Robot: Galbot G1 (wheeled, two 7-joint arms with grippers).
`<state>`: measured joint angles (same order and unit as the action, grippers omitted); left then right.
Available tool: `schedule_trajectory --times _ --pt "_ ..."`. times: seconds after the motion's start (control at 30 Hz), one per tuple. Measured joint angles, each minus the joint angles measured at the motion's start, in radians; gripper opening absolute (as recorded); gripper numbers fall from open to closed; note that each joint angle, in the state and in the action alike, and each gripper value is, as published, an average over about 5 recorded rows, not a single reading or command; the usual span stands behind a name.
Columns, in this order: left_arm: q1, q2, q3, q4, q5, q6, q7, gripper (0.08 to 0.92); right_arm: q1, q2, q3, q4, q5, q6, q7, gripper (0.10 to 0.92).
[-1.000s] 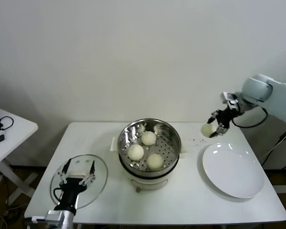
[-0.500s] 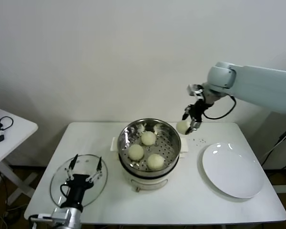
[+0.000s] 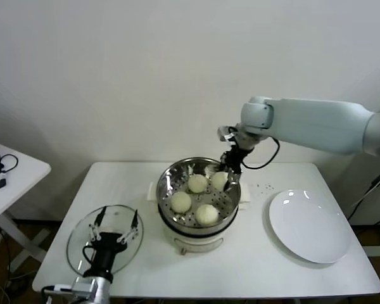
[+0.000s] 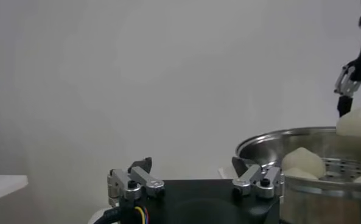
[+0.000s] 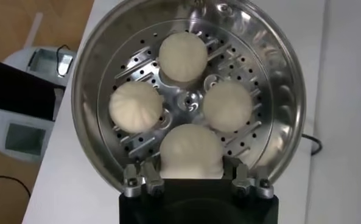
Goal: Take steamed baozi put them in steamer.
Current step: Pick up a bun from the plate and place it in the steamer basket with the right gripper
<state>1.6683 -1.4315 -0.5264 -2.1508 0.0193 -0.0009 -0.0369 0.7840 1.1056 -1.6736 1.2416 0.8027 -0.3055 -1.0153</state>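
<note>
1. One steamer [image 3: 231, 201] stands in the middle of the white worktop [image 3: 253, 253], its steel basket seated on a white cooker base.
2. Four steamed baozi are in view. Three lie on the perforated floor: one toward the back [image 3: 197, 183], one on the robot's left side [image 3: 180, 202] and one at the front [image 3: 206, 215].
3. The fourth baozi [image 3: 219, 181] is held over the right rear part of the basket, just inside the rim; whether it touches the floor cannot be told.
4. The right gripper [image 3: 228, 166] reaches in from the robot's right above the steamer's back edge, its jaws held wide around that fourth bun. The right wrist view shows the bun [image 5: 191, 152] between the two fingertips, with the other three arranged around the basket's centre.
5. One round glass lid [image 3: 79, 237] lies flat on the worktop at the robot's left.
6. The left gripper [image 3: 113, 221] hovers over the lid, its jaws spread apart and holding nothing.
7. One white plate [image 3: 309, 226] lies on the right of the worktop, bare.
8. One small side table [image 3: 16, 174] stands off to the left, carrying cables.
</note>
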Motion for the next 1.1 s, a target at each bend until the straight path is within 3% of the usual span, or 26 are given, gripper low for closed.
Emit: schedule_trajectory --times 0.87,0.97,1.1 --pt "-0.026 0.007 0.048 0.031 0.011 0.014 -0.017 0.823 -0.136 0.052 0.024 -0.089 -0.100 0.017 0.015 0.661" --pt "-0.027 0.008 0.049 0.031 0.011 0.015 -0.017 0.823 -0.139 0.054 0.027 -0.091 -0.109 0.019 0.016 0.681" --pt "-0.026 0.008 0.049 0.033 0.011 0.014 -0.017 0.823 -0.144 0.052 0.029 -0.092 -0.116 0.024 0.019 0.772"
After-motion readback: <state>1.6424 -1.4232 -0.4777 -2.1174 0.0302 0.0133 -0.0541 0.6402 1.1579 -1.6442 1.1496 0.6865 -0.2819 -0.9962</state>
